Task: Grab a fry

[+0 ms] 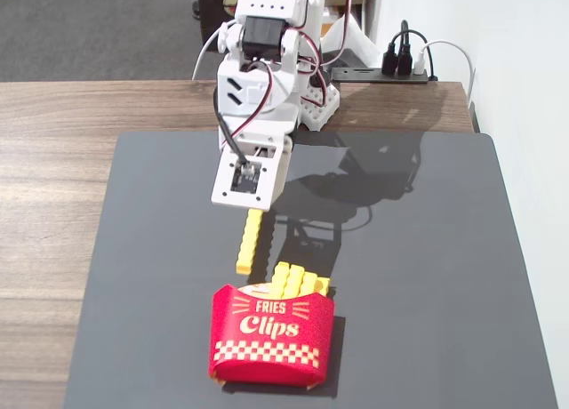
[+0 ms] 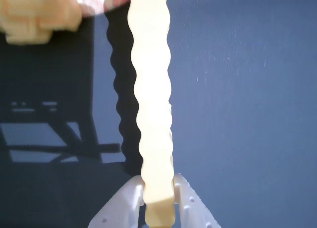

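Observation:
A yellow crinkle-cut fry [image 1: 250, 241] sticks out from under my white gripper [image 1: 252, 210] and points toward the red "Fries Clips" carton [image 1: 270, 335]. In the wrist view the fry [image 2: 151, 104] runs straight up the frame, washed out pale, and its near end sits pinched between my two white fingertips [image 2: 185, 198]. My gripper [image 2: 158, 200] is shut on it, above the dark mat. Several other yellow fries [image 1: 299, 281] stand bunched in the carton's top. They show blurred at the upper left of the wrist view [image 2: 37, 12].
A dark mat [image 1: 427, 276] covers the wooden table [image 1: 53, 187]. The arm's white base [image 1: 316, 102] stands at the mat's far edge. A black power strip with plugs [image 1: 396, 67] lies behind it by the white wall.

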Available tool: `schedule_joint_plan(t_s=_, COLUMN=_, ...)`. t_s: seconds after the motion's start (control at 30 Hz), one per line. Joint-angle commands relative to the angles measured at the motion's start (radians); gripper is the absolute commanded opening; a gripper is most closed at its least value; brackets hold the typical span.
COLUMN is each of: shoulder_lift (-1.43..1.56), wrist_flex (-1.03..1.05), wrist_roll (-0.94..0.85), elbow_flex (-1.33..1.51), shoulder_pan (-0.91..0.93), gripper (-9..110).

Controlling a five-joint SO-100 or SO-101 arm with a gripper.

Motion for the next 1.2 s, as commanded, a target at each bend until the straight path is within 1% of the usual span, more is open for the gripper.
schedule_joint_plan(t_s=0.0, shoulder_lift=0.081, wrist_flex=0.063, wrist_roll=0.005, elbow_flex=-0.005, shoulder_pan=-0.003, gripper=1)
schedule_joint_plan(t_s=0.17, shoulder_lift=0.166, wrist_flex=0.245, wrist_roll=0.005, elbow_flex=-0.086, shoulder_pan=0.003, gripper=1)
schedule_joint_plan(t_s=0.33, shoulder_lift=0.239, wrist_flex=0.407, wrist_roll=-0.037, elbow_flex=-0.201, shoulder_pan=0.003, gripper=1)
schedule_joint_plan(t_s=0.6, shoulder_lift=0.255, wrist_flex=0.627, wrist_roll=-0.054, elbow_flex=-0.463, shoulder_pan=-0.074, gripper=1)
schedule_joint_plan(t_s=0.77, shoulder_lift=0.190, wrist_flex=0.672, wrist_roll=-0.038, elbow_flex=-0.588, shoulder_pan=-0.112, gripper=1)
schedule_joint_plan(t_s=1.17, shoulder_lift=0.160, wrist_flex=0.638, wrist_roll=-0.055, elbow_flex=-0.595, shoulder_pan=-0.094, gripper=1)
